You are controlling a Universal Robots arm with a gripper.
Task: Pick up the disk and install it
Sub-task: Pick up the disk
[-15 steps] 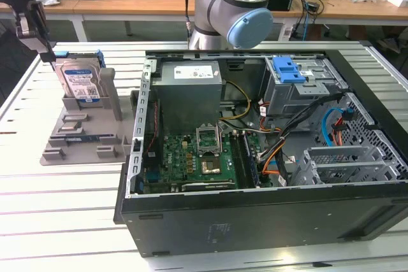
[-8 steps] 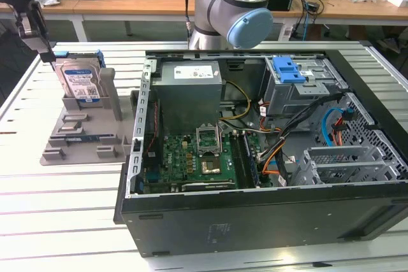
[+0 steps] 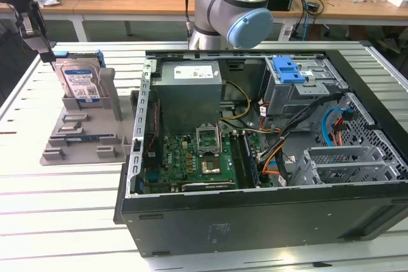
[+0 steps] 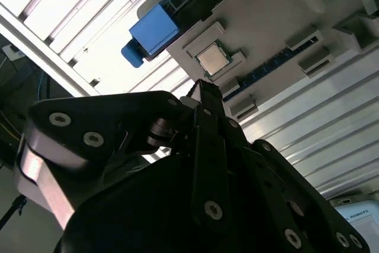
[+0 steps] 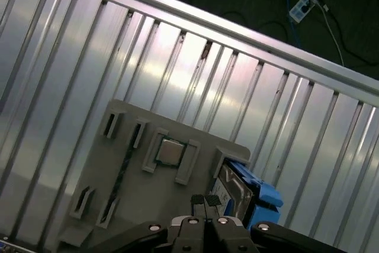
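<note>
Nearest, on the slatted metal table (image 3: pixel 57 214), lay an open computer case (image 3: pixel 255 214), with its motherboard (image 3: pixel 191 157) facing upward. To the left of the case, on the same table, stood a grey holder stand (image 3: pixel 76 135). A small processor chip (image 5: pixel 170 152) sat in one of its flat pockets. At the far end of this stand the disk (image 3: pixel 80 79) stood upright in a slot, its label toward the near side and blue rails on its edges. The gripper (image 3: pixel 46 52) hung just over the disk's far left corner; whether it touched the disk, I could not tell. In both wrist views the jaws were pressed together with nothing between them. Farther right, inside the case, a grey drive cage (image 3: pixel 299 90) carried a blue latch (image 3: pixel 288 68). Behind the case rose the arm (image 3: pixel 233 4).
</note>
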